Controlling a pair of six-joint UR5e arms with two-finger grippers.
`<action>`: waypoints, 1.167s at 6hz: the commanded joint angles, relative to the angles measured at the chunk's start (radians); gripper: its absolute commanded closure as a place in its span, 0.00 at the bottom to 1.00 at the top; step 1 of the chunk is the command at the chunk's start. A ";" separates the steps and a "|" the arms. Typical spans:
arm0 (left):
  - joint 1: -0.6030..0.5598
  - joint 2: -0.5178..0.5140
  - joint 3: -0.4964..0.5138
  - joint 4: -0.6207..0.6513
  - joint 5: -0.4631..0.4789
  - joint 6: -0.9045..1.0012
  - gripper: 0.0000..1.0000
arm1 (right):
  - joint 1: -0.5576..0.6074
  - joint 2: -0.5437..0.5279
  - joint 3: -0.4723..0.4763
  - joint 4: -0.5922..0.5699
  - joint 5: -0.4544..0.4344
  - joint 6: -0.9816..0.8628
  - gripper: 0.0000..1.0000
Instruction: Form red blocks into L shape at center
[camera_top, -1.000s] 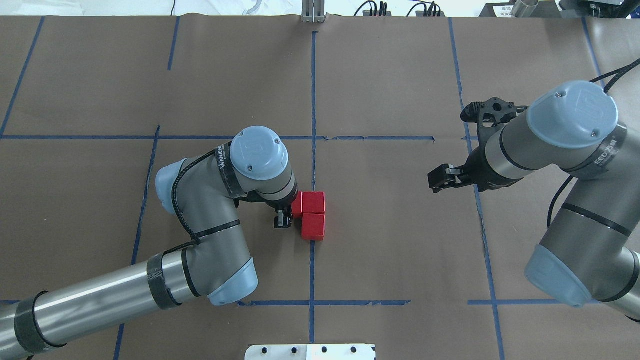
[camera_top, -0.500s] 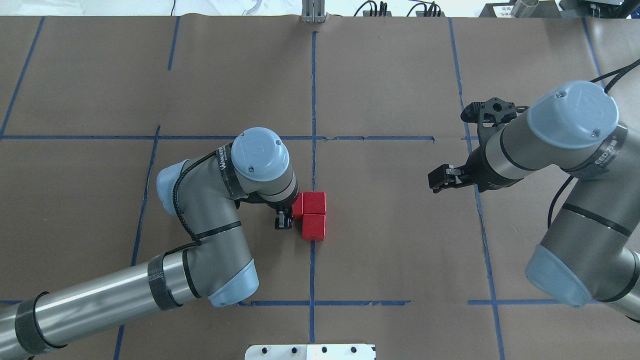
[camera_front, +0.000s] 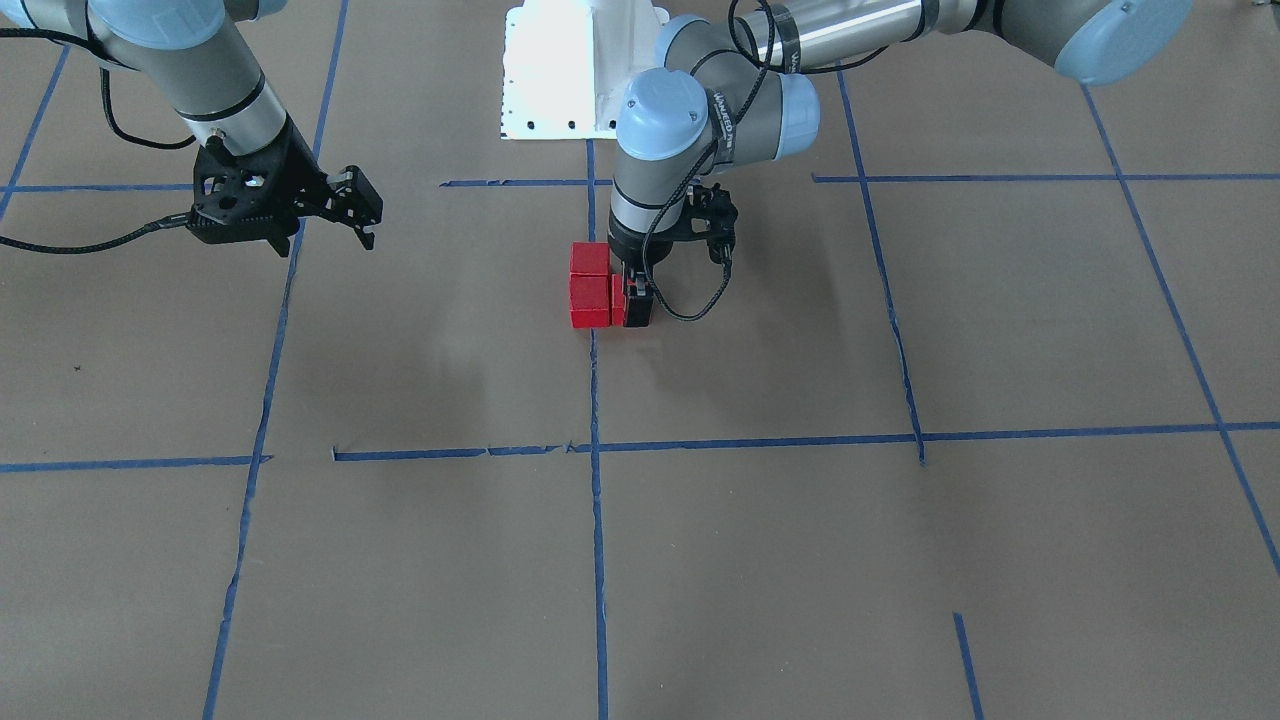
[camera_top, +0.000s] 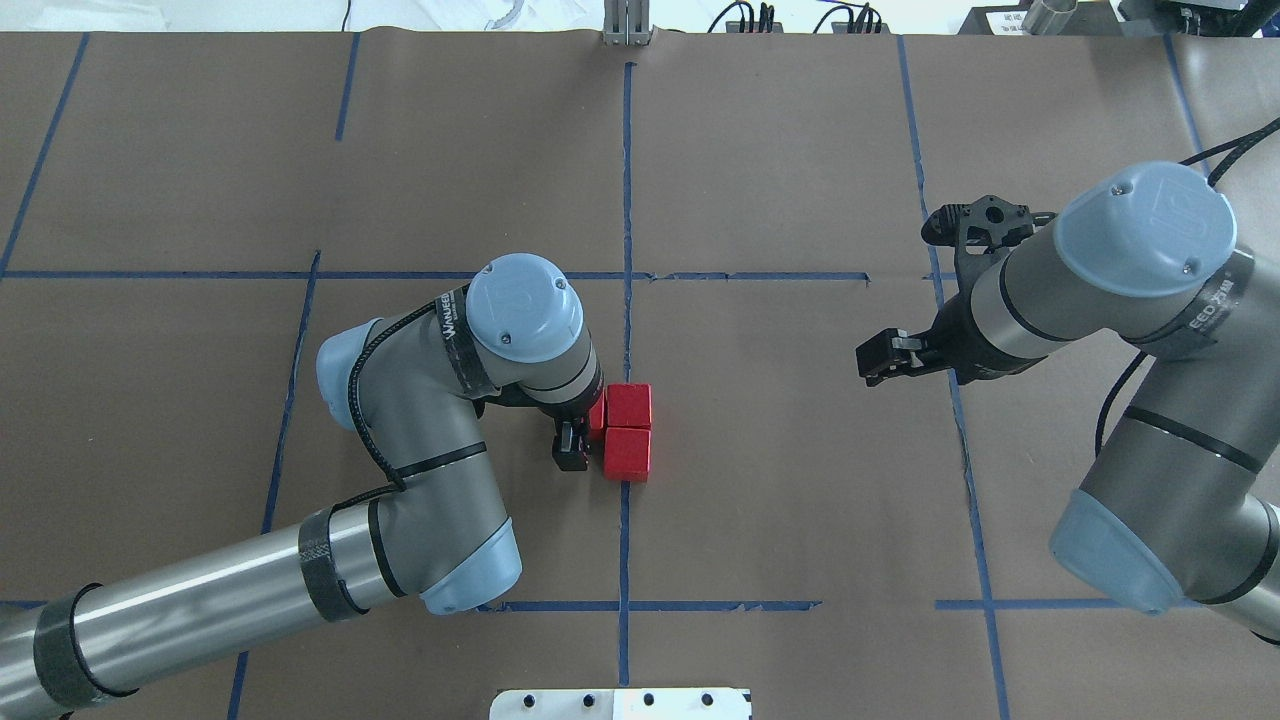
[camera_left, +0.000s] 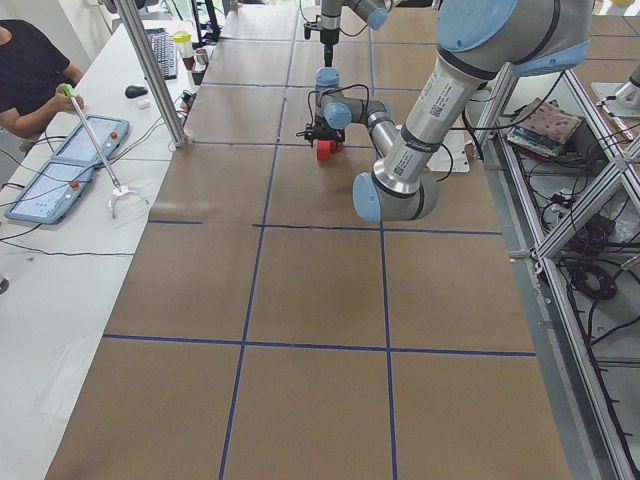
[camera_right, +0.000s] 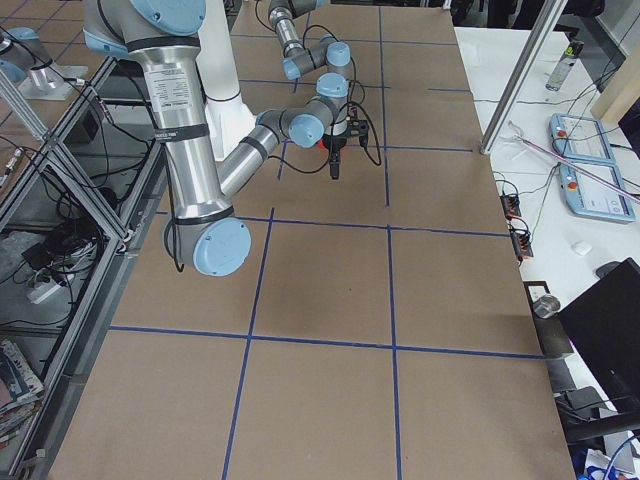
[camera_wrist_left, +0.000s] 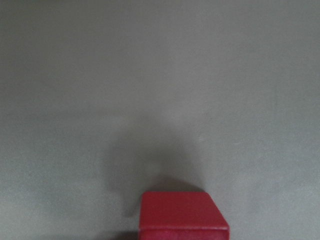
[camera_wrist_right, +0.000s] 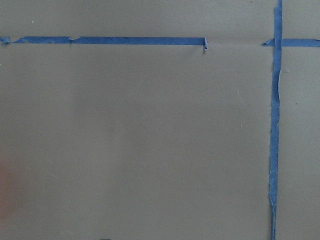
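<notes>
Placement looks nearly complete: two of three small matte bright-red cubes (camera_top: 628, 452) sit touching, 12-to-6, on the blue tape line (camera_top: 626, 200) at the brown-paper centre (camera_top: 720, 420). Third cube (camera_front: 618, 298) abuts at 9 o'clock, overhead, beneath the left gripper (camera_top: 572, 452); its grip cannot be determined. Right gripper (camera_top: 872, 362) spread, empty, farther.

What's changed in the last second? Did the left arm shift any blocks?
The left gripper opened wider, close beside the red blocks. Whether it grips one is unclear. The blocks show no clear shift, and the right gripper stayed open and where it was.
</notes>
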 joint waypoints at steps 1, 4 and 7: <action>-0.003 -0.003 -0.053 0.011 -0.006 0.004 0.00 | 0.000 0.000 0.005 0.000 0.003 -0.003 0.01; -0.120 0.139 -0.262 0.017 -0.089 0.259 0.00 | 0.195 -0.053 -0.003 -0.002 0.189 -0.157 0.01; -0.255 0.417 -0.428 0.015 -0.173 0.814 0.00 | 0.516 -0.178 -0.128 -0.008 0.383 -0.555 0.01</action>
